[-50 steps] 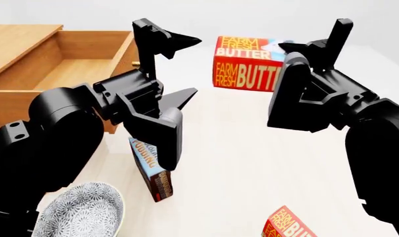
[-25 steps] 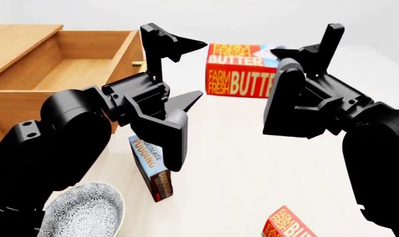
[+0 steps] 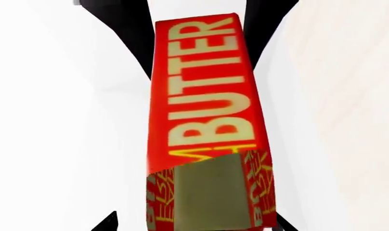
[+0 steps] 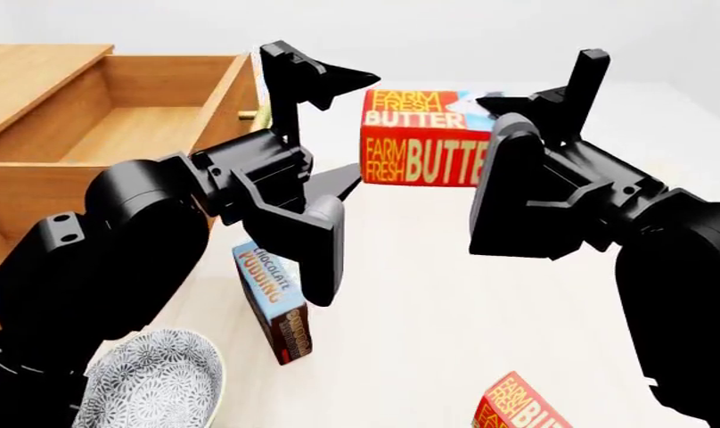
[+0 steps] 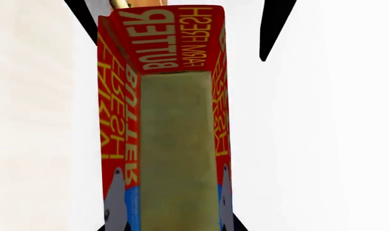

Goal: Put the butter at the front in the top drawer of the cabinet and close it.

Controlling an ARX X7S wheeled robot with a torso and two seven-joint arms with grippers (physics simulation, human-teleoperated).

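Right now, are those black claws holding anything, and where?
Yes: the red butter carton sits between both grippers, left and right.

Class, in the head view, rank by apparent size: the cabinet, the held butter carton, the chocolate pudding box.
1. cabinet, clearly largest.
2. butter carton.
3. chocolate pudding box, partly hidden by the left gripper, so its rank against the butter is unsure.

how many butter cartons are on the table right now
1. One butter carton is held up between the two pincers, near the open top drawer. The other butter carton is at the front edge, partly cut off.
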